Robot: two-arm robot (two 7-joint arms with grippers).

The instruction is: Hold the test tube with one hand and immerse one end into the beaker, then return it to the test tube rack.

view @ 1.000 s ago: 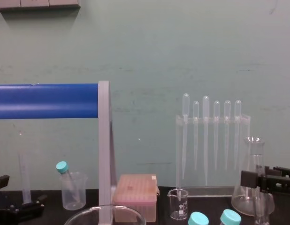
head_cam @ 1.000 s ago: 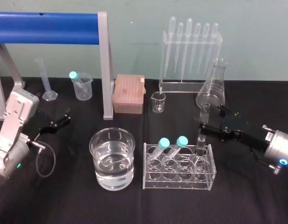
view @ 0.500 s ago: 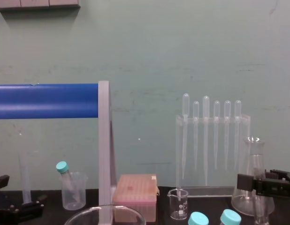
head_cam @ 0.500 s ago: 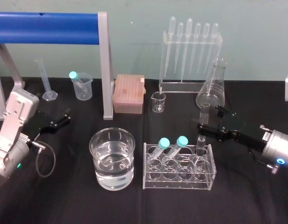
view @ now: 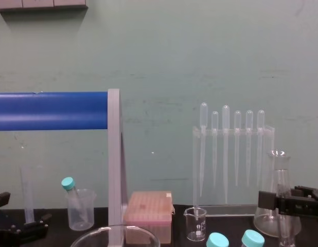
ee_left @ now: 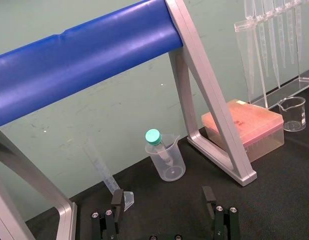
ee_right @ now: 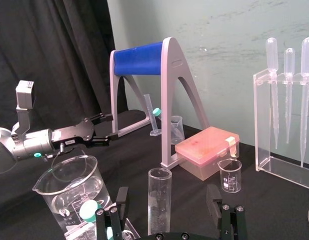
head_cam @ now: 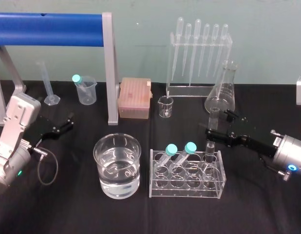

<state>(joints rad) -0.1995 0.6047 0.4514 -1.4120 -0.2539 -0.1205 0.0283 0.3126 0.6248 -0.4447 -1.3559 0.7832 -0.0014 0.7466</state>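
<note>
The big beaker (head_cam: 117, 165) is sitting just left of the test tube rack (head_cam: 187, 194). The right gripper (head_cam: 217, 123) is waiting with its fingers wide on both sides of the test tube (head_cam: 214, 117), not touching it. The tube is standing in the rack's far right hole. The left gripper (head_cam: 67, 122) is resting far left, fingers wide.

Head camera: high, angled down over the whole black table (head_cam: 67, 209). Chest camera: low, level, facing the green wall (view: 200, 51). Left wrist camera: near tabletop, facing the blue bar (ee_left: 84, 55). Right wrist camera: close behind the test tube (ee_right: 159, 200). All four share the pink tip box (head_cam: 135, 97).
</note>
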